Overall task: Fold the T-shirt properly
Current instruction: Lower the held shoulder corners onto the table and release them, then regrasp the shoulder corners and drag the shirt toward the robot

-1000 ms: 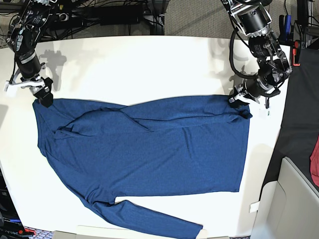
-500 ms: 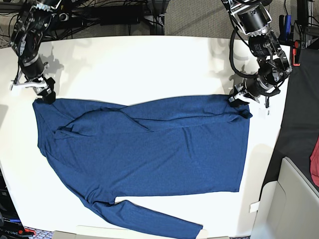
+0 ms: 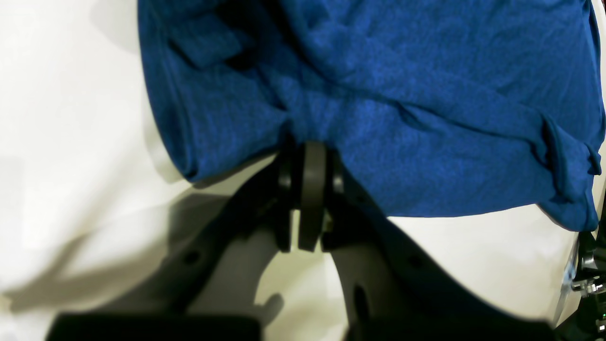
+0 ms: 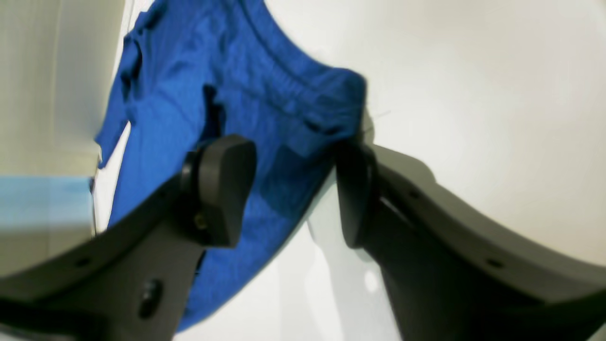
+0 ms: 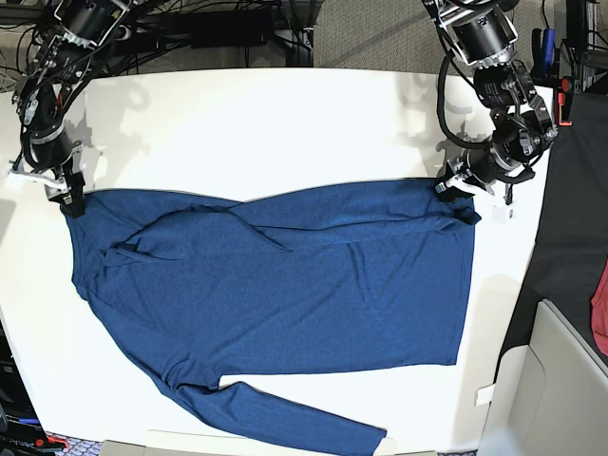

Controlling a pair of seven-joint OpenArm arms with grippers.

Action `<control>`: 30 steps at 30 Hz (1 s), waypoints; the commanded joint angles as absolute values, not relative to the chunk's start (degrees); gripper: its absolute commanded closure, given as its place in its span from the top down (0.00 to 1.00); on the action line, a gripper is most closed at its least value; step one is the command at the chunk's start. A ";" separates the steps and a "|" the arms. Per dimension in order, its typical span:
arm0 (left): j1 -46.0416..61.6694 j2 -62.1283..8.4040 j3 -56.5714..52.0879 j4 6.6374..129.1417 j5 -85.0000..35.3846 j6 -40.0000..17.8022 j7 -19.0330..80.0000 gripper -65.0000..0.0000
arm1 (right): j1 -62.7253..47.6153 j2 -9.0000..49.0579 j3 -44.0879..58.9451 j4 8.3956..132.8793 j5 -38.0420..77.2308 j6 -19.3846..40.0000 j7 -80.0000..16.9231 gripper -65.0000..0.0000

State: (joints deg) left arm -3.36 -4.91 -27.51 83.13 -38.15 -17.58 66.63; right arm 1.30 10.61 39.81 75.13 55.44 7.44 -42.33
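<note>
The dark-blue T-shirt lies spread flat on the white table. One long sleeve is folded across its upper part, and the other sleeve trails to the front edge. My left gripper is at the shirt's far right corner. In the left wrist view this gripper is shut, pinching the bunched fabric. My right gripper is at the far left corner. In the right wrist view it stands open, with the shirt's hemmed edge lying between the jaws.
A red cloth shows at the right edge, beyond a dark surface. A beige bin stands at the front right. Cables and equipment run along the back of the table.
My right gripper has shifted left and slightly down to the shirt's corner, and its jaws have narrowed a little. The left gripper and the shirt have stayed put.
</note>
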 commanded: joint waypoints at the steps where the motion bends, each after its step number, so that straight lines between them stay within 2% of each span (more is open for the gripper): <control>1: -3.82 -5.41 -27.65 83.91 -37.93 -17.63 67.30 0.00 | 2.33 11.30 39.96 74.68 54.55 6.02 -42.95 0.36; 5: -3.82 -5.41 -27.65 83.91 -37.93 -17.63 67.30 0.00 | 3.74 11.74 40.57 72.92 54.37 6.02 -42.95 0.03; 6: -3.82 -5.41 -27.65 83.91 -37.93 -17.63 67.30 0.00 | 3.91 11.74 40.57 72.84 54.37 6.02 -42.95 0.00; 12: -2.07 -5.41 -27.65 85.05 -37.93 -17.63 67.38 0.00 | 2.42 11.74 40.66 73.19 54.73 6.20 -42.95 0.01; 19: 2.51 -5.67 -27.56 89.80 -37.93 -17.63 67.47 0.00 | -2.86 13.76 40.66 75.56 61.76 6.20 -42.95 0.01; 30: 6.29 -5.67 -27.65 100.44 -37.93 -17.63 73.45 0.00 | -13.05 14.99 40.84 83.91 69.49 6.20 -42.95 0.01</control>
State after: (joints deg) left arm 6.61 -4.97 -27.49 99.46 -36.88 -17.47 73.43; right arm -13.41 13.91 40.34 82.87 67.92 6.13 -43.53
